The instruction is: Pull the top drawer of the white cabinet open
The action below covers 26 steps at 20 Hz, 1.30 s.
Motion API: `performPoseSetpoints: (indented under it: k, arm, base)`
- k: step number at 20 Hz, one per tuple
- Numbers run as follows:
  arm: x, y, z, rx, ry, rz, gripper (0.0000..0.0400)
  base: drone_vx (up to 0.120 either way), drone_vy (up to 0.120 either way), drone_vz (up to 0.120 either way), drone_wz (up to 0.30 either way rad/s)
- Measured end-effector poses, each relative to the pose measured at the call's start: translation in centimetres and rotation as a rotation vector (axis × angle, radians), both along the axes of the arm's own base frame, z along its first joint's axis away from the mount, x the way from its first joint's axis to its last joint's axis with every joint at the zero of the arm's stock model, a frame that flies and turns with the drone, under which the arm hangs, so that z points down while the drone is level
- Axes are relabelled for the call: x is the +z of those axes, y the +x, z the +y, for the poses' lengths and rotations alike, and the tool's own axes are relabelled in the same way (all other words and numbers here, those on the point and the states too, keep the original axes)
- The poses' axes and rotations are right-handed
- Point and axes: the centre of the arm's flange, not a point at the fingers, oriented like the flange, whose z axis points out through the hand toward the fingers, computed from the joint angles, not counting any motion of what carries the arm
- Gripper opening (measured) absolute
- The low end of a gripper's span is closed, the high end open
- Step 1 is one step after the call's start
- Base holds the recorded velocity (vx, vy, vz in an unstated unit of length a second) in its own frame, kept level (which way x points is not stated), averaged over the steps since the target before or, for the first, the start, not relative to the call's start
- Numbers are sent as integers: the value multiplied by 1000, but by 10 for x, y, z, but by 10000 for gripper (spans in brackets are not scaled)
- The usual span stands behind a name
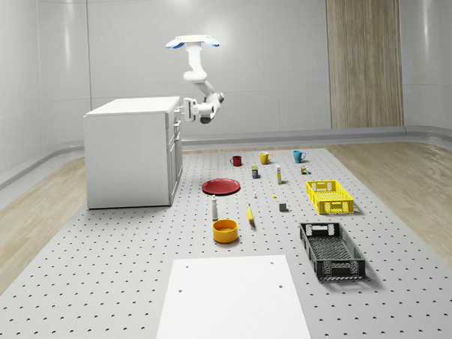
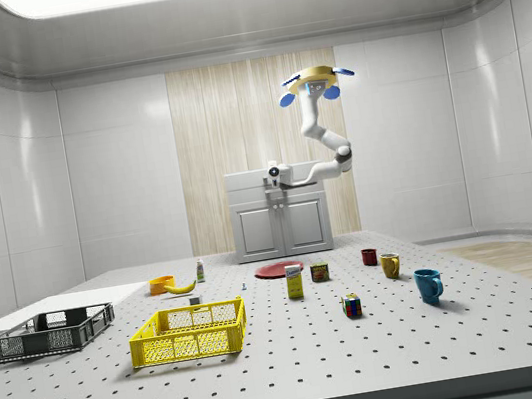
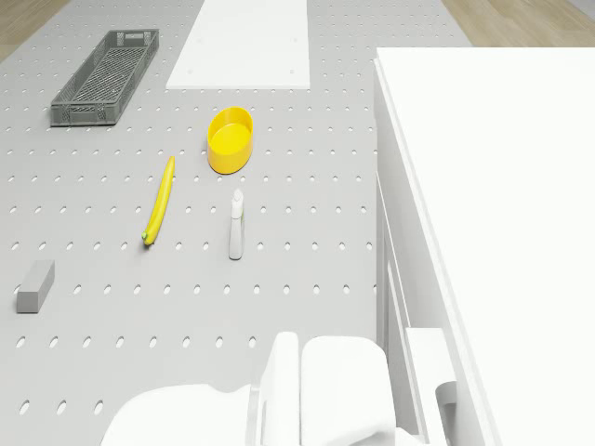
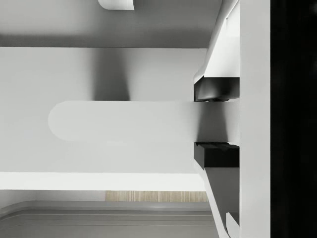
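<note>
In the wrist view, the nearest one, the two black finger pads (image 4: 216, 89) sit on either side of a rounded white bar, the drawer handle (image 4: 124, 121). The gripper (image 4: 216, 121) is clenched on this handle, and the flat white drawer front fills the space behind it.

The drone view looks down past the white arm (image 3: 325, 390) onto the top of the white cabinet (image 3: 502, 214), and the gripper body is a little off the cabinet's front. This view also gives the floor items beside the cabinet: a white bottle (image 3: 236, 224), a banana (image 3: 159, 201), a yellow bowl (image 3: 230, 139) and a gray crate (image 3: 104, 76).

From the whole-scene view, the drone (image 1: 193, 42) hovers in the air just beside the cabinet (image 1: 131, 152), higher than its top, with the arm bent down toward the top drawer (image 1: 176, 114). The red plate (image 1: 221, 186) lies on the floor in front of the cabinet.

The side view shows the cabinet front far back, with the gripper (image 2: 274, 175) at the top drawer level, and the drawer looks flush or nearly so.
</note>
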Motion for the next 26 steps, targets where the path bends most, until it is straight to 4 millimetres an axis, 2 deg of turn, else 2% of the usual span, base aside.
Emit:
performPoseSetpoints:
  k: [7,21,24,26]
  arm:
    - [0,0,-24,0,1,3,108]
    - [0,0,-58,0,2,4,105]
    - [0,0,-64,0,2,4,202]
    - [0,0,-66,0,2,4,243]
  base:
    - [0,0,0,0]
    - [0,0,0,0]
    - [0,0,0,0]
    - [0,0,0,0]
